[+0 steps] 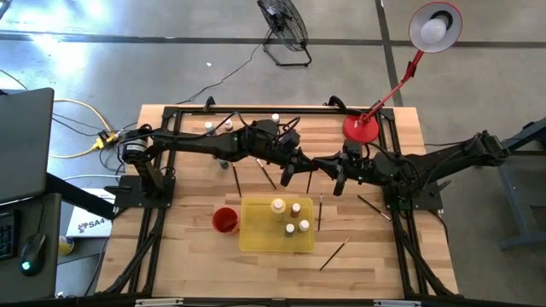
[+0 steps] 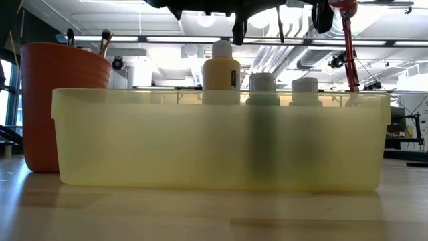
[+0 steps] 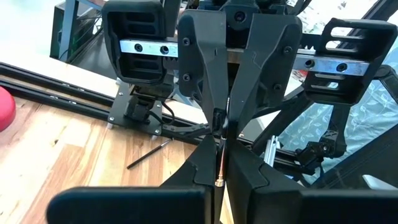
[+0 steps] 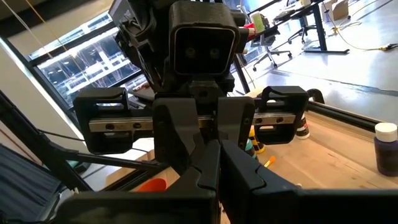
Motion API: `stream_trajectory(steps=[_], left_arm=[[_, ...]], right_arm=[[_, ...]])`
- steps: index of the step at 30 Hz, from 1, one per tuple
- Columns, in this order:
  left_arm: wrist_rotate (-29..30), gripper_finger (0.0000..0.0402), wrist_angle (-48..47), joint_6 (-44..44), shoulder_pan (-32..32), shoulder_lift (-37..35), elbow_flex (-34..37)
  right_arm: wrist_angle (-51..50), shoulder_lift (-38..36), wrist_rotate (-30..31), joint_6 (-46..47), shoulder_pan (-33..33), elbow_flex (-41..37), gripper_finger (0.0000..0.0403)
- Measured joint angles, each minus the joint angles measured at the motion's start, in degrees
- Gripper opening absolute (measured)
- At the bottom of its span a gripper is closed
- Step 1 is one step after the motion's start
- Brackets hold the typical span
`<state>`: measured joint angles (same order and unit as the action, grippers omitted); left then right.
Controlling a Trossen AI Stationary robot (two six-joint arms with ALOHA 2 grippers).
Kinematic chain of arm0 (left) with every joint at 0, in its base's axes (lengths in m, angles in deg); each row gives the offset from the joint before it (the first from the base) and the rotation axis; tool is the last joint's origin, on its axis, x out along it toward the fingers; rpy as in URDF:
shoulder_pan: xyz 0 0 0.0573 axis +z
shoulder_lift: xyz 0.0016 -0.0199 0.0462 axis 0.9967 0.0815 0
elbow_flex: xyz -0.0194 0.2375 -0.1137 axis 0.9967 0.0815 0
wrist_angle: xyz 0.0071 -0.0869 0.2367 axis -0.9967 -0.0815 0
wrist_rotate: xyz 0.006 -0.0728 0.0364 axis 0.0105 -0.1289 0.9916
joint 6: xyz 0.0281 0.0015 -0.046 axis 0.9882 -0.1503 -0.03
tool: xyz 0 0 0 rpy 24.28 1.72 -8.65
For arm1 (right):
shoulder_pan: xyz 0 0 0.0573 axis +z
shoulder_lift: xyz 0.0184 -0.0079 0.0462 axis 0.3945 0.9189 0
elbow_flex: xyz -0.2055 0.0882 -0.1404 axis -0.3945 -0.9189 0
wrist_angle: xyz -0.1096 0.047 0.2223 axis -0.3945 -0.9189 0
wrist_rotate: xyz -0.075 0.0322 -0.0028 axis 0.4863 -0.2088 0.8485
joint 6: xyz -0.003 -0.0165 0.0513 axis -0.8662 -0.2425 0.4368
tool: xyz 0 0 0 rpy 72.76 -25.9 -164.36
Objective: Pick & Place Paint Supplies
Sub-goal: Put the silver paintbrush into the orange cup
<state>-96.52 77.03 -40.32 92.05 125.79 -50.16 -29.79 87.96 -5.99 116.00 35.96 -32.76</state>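
Above the table's middle, behind the yellow tray (image 1: 256, 240), my two grippers meet tip to tip. The left gripper (image 1: 305, 165) and the right gripper (image 1: 322, 164) are both shut on one thin paintbrush (image 3: 219, 163) with a copper ferrule, which spans the short gap between them. In the left wrist view the brush runs from my left gripper (image 3: 221, 179) up to the right gripper (image 3: 222, 126). Several pale-capped paint bottles (image 1: 278, 205) stand in the tray, a larger yellowish one (image 2: 221, 67) among them. Loose brushes (image 1: 236, 176) lie on the wood.
A red cup (image 1: 224, 220) holding brushes (image 2: 103, 41) stands left of the tray. More bottles (image 1: 229, 125) stand at the table's back edge, and a dark bottle (image 4: 385, 142) stands near the rail. A red lamp base (image 1: 360, 128) sits at the back right. Brushes (image 1: 371, 205) lie right of the tray.
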Motion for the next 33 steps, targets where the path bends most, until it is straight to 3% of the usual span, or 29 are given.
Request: stream_trajectory(steps=[17,28,33], left_arm=[[-6.68,0.0010,-1.09,1.96,1.02,-0.81,0.06],[-7.71,0.0010,-9.97,9.22,3.52,-8.13,0.07],[-7.48,0.0010,-17.36,14.16,3.89,-13.40,0.07]], right_arm=[[0.63,-3.45,1.29,0.48,0.02,0.00,0.0008],[-1.81,-9.17,-1.42,0.36,0.02,0.02,0.0128],[-4.87,-10.21,-3.12,0.20,0.02,0.02,0.0151]])
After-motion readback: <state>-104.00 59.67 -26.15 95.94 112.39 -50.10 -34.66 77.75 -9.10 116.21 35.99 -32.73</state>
